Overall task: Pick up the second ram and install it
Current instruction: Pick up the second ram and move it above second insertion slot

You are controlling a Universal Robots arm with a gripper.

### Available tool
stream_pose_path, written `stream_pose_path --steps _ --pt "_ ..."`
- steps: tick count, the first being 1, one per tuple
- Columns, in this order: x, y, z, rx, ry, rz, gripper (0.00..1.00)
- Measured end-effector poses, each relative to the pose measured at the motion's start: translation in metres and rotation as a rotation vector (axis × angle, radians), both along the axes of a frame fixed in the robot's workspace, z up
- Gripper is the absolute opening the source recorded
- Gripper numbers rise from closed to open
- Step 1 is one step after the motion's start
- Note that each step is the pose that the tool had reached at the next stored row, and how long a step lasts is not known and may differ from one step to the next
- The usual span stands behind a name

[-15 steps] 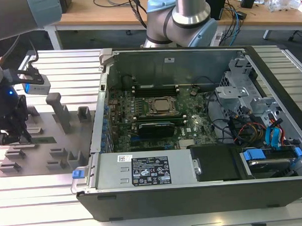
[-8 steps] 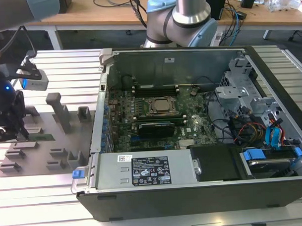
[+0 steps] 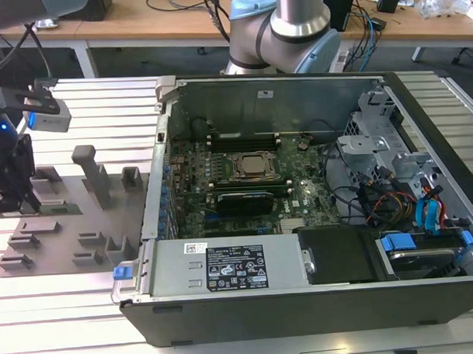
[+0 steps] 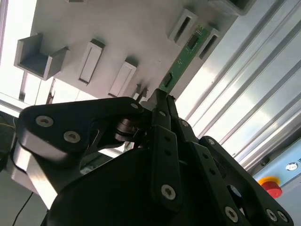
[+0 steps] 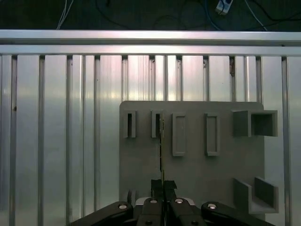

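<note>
The second ram [image 4: 181,60] is a slim green board, and my gripper [image 4: 160,96] is shut on one end of it. In the first wrist view the ram [image 5: 162,150] shows edge-on as a thin dark line running out from the gripper [image 5: 163,181]. Its far end lies close to a slotted block [image 5: 156,124] of the grey tray [image 5: 193,169]; I cannot tell whether it touches. In the exterior view the gripper [image 3: 21,198] hangs over the tray [image 3: 66,206] at that view's left, well away from the open computer case [image 3: 284,191].
The case lies open with the motherboard, CPU socket [image 3: 252,167] and long memory slots [image 3: 241,198] beside it. Drive bays and cables [image 3: 412,206] fill its right side. Upright grey blocks [image 3: 93,174] stand on the tray. A ribbed aluminium table [image 5: 56,132] lies underneath.
</note>
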State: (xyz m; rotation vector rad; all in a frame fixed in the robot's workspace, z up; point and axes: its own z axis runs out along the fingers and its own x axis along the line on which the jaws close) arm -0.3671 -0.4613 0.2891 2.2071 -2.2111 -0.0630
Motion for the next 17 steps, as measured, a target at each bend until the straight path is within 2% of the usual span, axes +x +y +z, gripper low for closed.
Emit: stream_pose_path --steps 10,15,17 --pt "0.0 0.0 0.0308 0.0 0.0 0.0 0.13" --pt "0.0 0.0 0.0504 0.0 0.0 0.0 0.13" --pt "0.0 0.0 0.0559 0.0 -0.0001 0.0 0.13"
